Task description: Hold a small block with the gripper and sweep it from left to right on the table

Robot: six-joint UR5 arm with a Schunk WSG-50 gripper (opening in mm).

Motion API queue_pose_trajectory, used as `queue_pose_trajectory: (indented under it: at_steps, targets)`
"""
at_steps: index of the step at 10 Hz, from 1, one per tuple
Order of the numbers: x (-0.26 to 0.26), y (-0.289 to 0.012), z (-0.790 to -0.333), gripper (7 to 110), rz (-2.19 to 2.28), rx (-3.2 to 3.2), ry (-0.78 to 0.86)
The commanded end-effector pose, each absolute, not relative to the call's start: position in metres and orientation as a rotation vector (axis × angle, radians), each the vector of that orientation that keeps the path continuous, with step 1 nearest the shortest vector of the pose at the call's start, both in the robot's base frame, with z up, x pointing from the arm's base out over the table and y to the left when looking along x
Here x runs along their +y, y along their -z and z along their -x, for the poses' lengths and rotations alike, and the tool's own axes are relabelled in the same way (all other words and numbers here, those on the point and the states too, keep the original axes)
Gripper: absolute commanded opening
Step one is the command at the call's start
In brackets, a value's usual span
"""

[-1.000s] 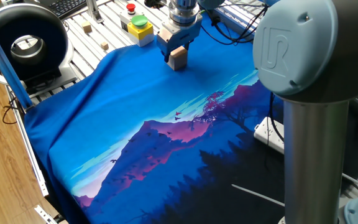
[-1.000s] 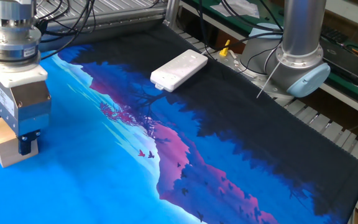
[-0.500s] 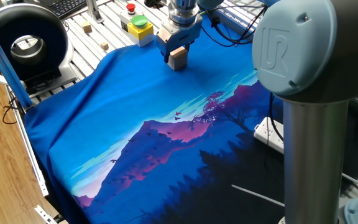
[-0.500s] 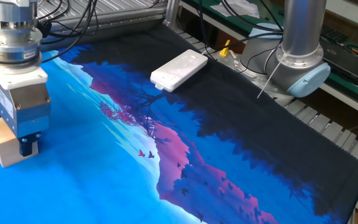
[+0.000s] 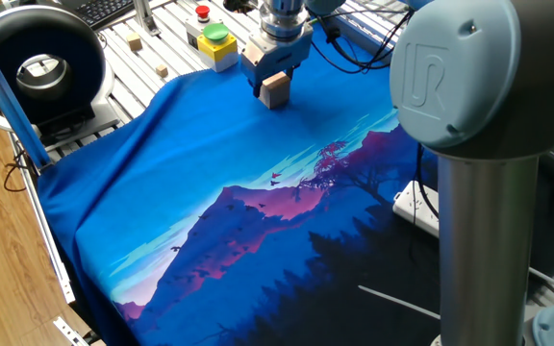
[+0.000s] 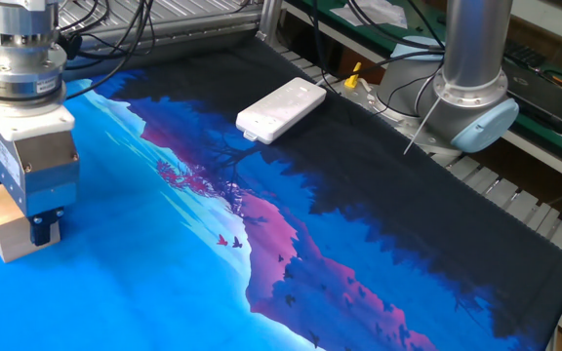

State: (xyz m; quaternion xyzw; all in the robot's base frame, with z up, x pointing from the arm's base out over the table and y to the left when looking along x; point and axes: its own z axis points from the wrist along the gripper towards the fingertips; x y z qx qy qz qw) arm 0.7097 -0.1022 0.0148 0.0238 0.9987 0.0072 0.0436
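Observation:
The small block (image 5: pixel 275 90) is a light tan wooden cube resting on the blue part of the cloth-covered table (image 5: pixel 210 173), near its far edge. It also shows at the left edge of the other fixed view (image 6: pixel 6 224). The gripper (image 5: pixel 272 88) points straight down and is shut on the block, its dark fingers (image 6: pixel 47 229) pressed to the block's sides. In the other fixed view the gripper (image 6: pixel 22 226) hides part of the block. The block's base touches the cloth.
A yellow box with a green button (image 5: pixel 216 43) and a red button (image 5: pixel 202 13) stands just left of the gripper. Tiny wooden cubes (image 5: pixel 135 41) lie on the bare slats. A white power strip (image 6: pixel 281 109) lies on the dark cloth. The arm's base column (image 6: pixel 471 68) stands at the right.
The gripper and the block have shifted very slightly; otherwise nothing has visibly changed.

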Motion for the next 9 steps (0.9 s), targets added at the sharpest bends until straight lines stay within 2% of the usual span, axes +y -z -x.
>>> queue_pose_trajectory:
  at_steps: [1,2,3,4,5,9]
  targets:
    - [-0.102,-0.016,-0.709,7,-0.074,3.057,-0.033]
    - [-0.093,-0.016,-0.712,7,0.024,3.04,-0.091]
    - [-0.076,-0.017,-0.709,88,0.107,3.034,-0.196]
    - [-0.088,-0.015,-0.706,88,0.13,3.049,-0.129]
    - [-0.091,-0.015,-0.707,107,0.131,3.046,-0.105]
    - [-0.095,-0.015,-0.712,107,0.137,3.029,-0.08]
